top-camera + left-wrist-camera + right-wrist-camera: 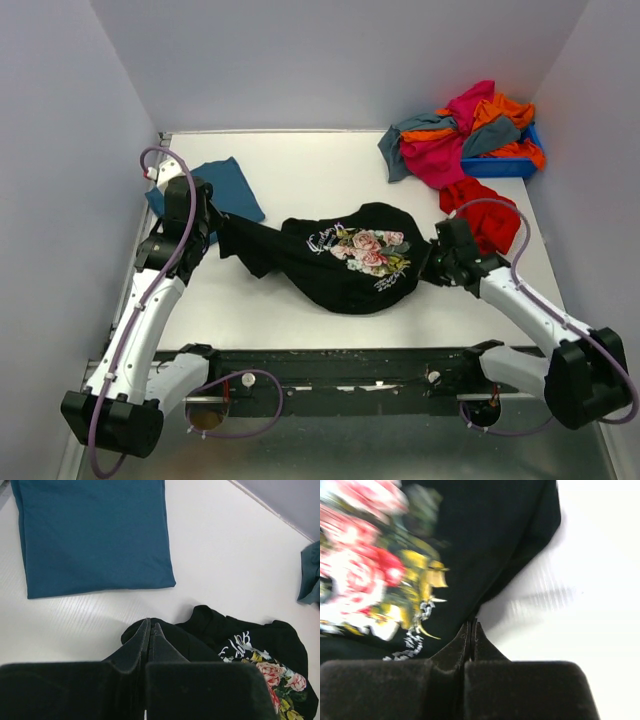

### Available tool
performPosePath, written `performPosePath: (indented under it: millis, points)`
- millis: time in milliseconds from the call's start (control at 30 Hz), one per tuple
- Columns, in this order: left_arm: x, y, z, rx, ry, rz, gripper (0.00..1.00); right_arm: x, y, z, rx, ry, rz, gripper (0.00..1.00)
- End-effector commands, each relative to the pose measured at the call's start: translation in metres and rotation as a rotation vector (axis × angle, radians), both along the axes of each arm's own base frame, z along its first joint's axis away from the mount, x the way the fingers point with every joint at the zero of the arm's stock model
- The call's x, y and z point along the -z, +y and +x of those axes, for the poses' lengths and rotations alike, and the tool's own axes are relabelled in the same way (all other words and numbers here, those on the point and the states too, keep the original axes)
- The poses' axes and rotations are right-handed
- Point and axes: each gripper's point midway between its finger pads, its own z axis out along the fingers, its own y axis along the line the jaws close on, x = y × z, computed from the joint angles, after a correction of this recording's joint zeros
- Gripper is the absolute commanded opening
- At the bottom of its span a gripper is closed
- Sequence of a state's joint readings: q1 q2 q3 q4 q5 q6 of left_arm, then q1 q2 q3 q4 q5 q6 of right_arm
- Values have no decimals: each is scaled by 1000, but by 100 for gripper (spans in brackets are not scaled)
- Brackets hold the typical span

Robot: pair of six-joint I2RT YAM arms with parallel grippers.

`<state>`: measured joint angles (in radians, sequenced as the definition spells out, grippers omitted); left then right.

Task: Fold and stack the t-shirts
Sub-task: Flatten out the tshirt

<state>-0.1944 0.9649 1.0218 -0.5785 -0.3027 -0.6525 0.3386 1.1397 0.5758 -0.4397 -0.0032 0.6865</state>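
Black cloth t-shirt with a pink-white floral chest print lies crumpled mid-table, stretched between the arms. The left gripper has its jaws together, clamped on the shirt's left end. The right gripper has its jaws pressed together on the right hem. Behind the left gripper lies a folded teal-blue t-shirt. At the far right, a red t-shirt lies just before a heap of magenta, orange and grey-blue t-shirts over a small blue plastic bin.

A white worktop is enclosed at the left, back and right by plain pale lilac walls. A small blue plastic bin is set in its far right corner, just beside the right wall; only the bin's near side and one corner can be seen.
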Motion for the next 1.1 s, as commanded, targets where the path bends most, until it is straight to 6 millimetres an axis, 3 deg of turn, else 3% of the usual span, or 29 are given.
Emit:
performPosePath:
  millis: [0, 133, 233, 267, 300, 367, 500, 833, 900, 1067]
  points:
    - [-21, 10, 9, -45, -27, 16, 0, -82, -34, 37, 101, -190, -130, 1]
    - [-24, 11, 13, -56, -18, 17, 0, -135, -48, 61, 116, -295, -190, 1]
    - [-19, 10, 19, -71, -14, 3, 0, -140, -40, 79, 63, -260, -213, 12]
    - [-17, 8, 22, -68, -9, -9, 0, -137, -35, 83, 42, -224, -209, 27]
    - [-14, 5, 26, -66, 1, -20, 0, -129, -30, 85, 18, -176, -202, 49]
    - [-7, 2, 32, -68, 18, -37, 0, -118, -17, 84, -33, -159, -152, 58]
    - [6, 5, 42, -102, 44, -34, 0, -102, -21, 69, -7, -197, -128, 60]
    - [23, 19, 50, -224, 97, -45, 0, -46, -51, 23, 124, -103, -190, 43]
    - [20, 20, 48, -231, 94, -42, 0, -40, -46, 17, 89, -92, -165, 44]
    - [15, 23, 39, -236, 60, -49, 0, -31, -3, 2, -131, -95, 20, 61]
